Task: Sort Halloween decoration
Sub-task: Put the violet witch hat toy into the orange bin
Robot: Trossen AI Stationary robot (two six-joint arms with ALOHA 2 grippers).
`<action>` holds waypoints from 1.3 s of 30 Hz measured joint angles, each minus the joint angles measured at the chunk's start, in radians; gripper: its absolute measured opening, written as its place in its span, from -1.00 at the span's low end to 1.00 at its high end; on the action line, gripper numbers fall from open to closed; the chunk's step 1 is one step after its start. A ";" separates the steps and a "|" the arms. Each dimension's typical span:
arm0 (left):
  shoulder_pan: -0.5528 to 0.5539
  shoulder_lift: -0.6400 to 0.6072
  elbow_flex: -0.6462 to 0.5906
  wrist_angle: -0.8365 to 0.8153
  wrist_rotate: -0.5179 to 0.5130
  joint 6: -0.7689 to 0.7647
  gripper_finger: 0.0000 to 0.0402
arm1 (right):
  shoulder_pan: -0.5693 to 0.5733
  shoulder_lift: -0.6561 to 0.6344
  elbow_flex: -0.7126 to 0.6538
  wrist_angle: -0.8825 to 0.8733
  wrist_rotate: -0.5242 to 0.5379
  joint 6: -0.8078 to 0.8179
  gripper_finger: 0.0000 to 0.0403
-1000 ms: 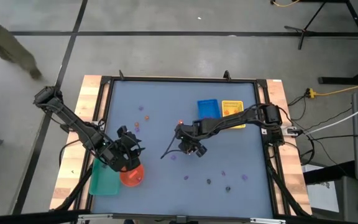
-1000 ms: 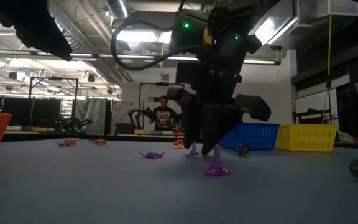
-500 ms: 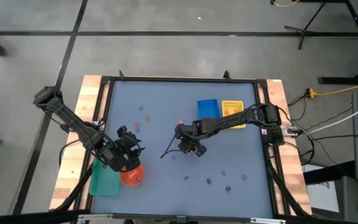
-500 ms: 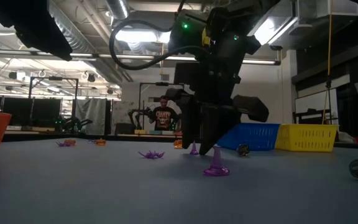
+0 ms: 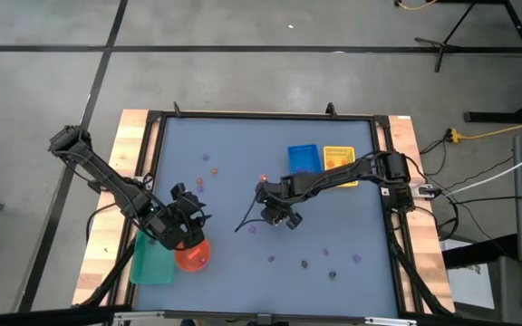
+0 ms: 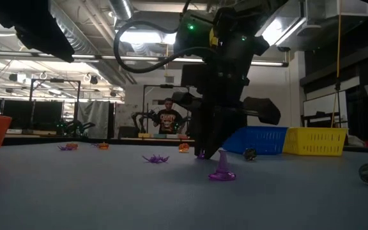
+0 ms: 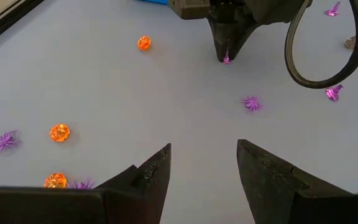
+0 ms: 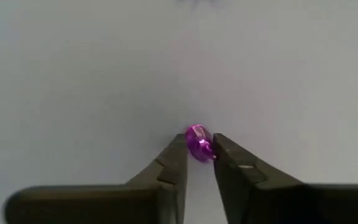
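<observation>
R pincer (image 8: 199, 149) clenched on a purple piece (image 8: 197, 142) at mid-table (image 5: 243, 145), tips down, prob. to lift it for a tray; L pincer (image 7: 204, 163) released, waiting.

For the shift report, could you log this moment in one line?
right gripper: shut on purple piece, at table | left gripper: open, waiting near orange bowl

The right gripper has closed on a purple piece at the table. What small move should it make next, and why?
Probably a short lift straight up. The right gripper pinches the purple piece at its fingertips, low on the table, so it should clear the surface before it travels to a tray. The grip is at the very tips, so a slow lift seems safer.
</observation>
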 joint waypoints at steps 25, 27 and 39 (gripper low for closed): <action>0.014 -0.016 0.000 -0.028 -0.075 0.001 -0.17 | 0.000 0.005 0.122 0.031 -0.047 0.063 -0.87; 0.026 -0.033 0.000 -0.038 -0.082 0.001 -0.17 | 0.004 0.005 0.139 0.084 -0.086 0.065 -0.87; 0.102 -0.191 0.000 -0.193 -0.185 0.002 -0.17 | 0.074 0.034 0.153 0.648 -0.144 0.170 -0.87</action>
